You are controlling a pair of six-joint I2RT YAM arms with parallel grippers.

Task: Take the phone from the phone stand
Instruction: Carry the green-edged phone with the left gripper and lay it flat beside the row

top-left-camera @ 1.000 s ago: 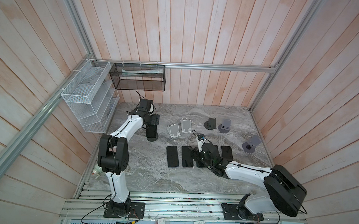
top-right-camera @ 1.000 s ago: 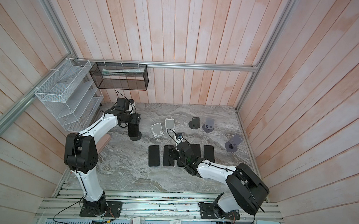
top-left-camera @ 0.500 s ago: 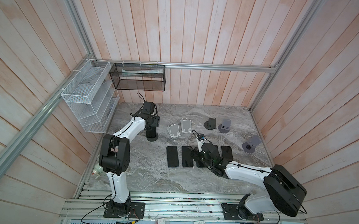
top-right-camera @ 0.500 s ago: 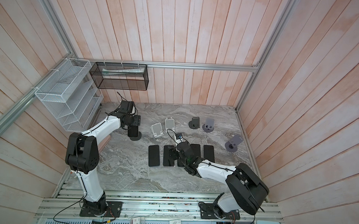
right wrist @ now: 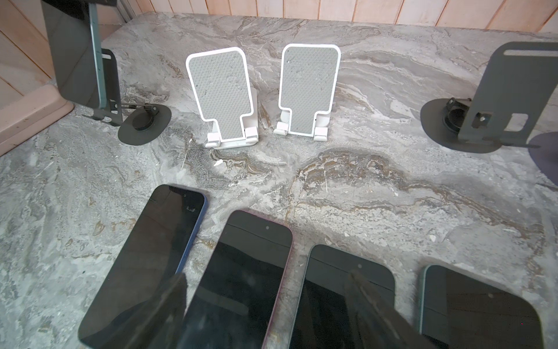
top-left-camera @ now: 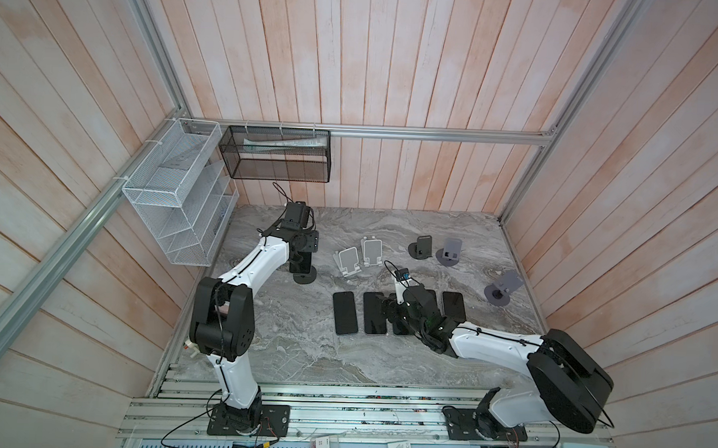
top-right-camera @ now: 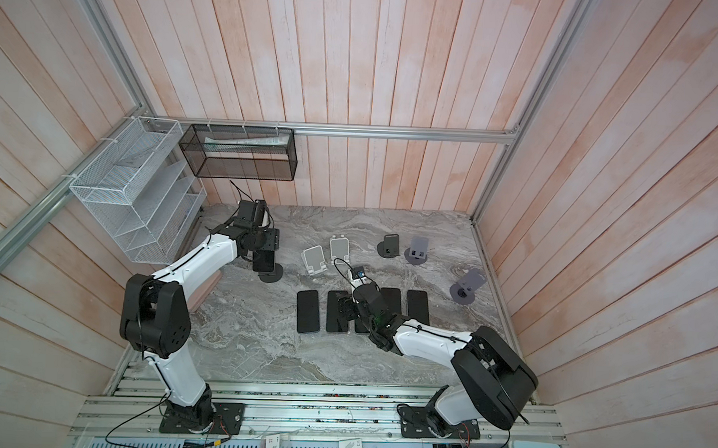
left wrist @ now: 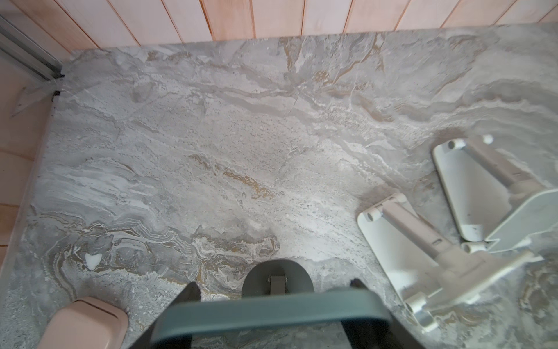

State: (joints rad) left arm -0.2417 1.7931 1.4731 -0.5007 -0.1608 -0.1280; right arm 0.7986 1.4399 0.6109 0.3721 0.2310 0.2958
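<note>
A dark phone (top-left-camera: 300, 265) (top-right-camera: 263, 261) stands upright in a black round-based phone stand (top-left-camera: 305, 278) (top-right-camera: 271, 276) at the table's left rear. My left gripper (top-left-camera: 302, 251) (top-right-camera: 264, 250) holds it from above. In the left wrist view the gripper (left wrist: 273, 302) is shut on the phone's (left wrist: 268, 314) top end, one black finger (left wrist: 190, 294) at each side, with the stand's base (left wrist: 276, 276) below. The right wrist view shows the phone (right wrist: 75, 57) leaning in its stand (right wrist: 142, 121). My right gripper (top-left-camera: 389, 311) (right wrist: 268, 302) hovers open over phones lying flat.
Several dark phones (top-left-camera: 345, 313) lie in a row mid-table. Two white stands (top-left-camera: 350, 261) (top-left-camera: 372, 251) sit behind them, with dark and grey stands (top-left-camera: 421, 247) (top-left-camera: 449, 252) (top-left-camera: 502, 287) further right. Mesh racks (top-left-camera: 175, 192) hang at the left wall. A pink block (left wrist: 84, 323) lies by the left edge.
My left gripper has shifted a little to the right over the standing phone and shut on its top end. The right arm has stayed where it was.
</note>
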